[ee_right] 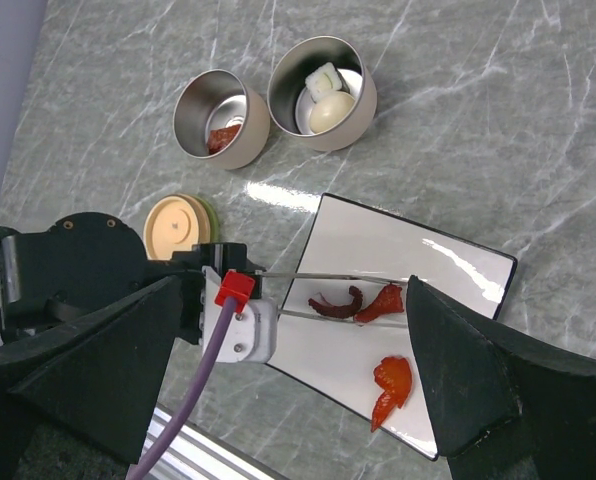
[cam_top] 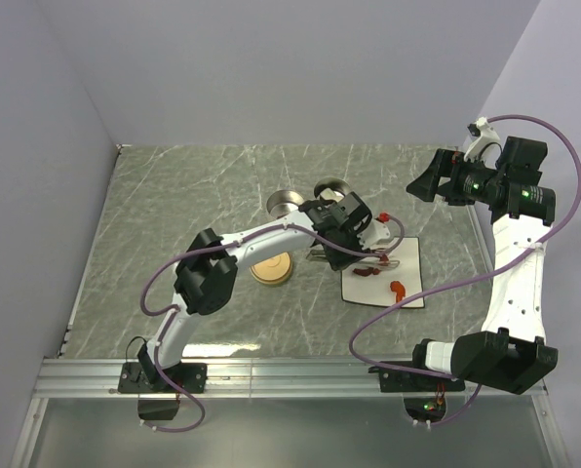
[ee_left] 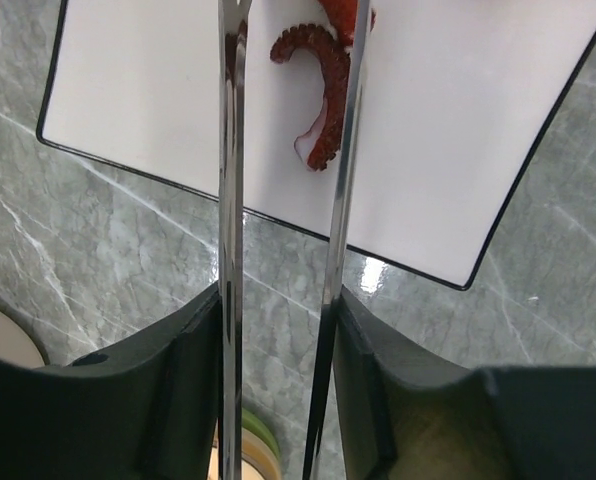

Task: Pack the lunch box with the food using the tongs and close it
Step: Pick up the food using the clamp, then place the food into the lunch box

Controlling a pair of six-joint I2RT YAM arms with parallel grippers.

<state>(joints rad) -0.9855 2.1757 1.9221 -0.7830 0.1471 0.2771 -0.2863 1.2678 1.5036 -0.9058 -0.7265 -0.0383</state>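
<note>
Left arm point(cam_top: 261, 237), right arm point(cam_top: 513, 283): white links, black joint housings, looping purple cables point(ee_right: 186, 398), green lights point(cam_top: 478, 181) upper right.

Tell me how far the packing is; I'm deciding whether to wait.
Done: white egg-like ball in one round metal tin, reddish-brown piece in the second tin. In hand: left hand holds slim silver tongs straddling a dark red curved piece on the white plate. Left: two more red pieces; beige round lid still off.

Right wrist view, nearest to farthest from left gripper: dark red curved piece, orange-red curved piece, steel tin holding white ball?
1. Dark red curved piece, by silver tongs.
2. Orange-red curved piece, white plate's near edge.
3. Steel tin, far side.
</note>
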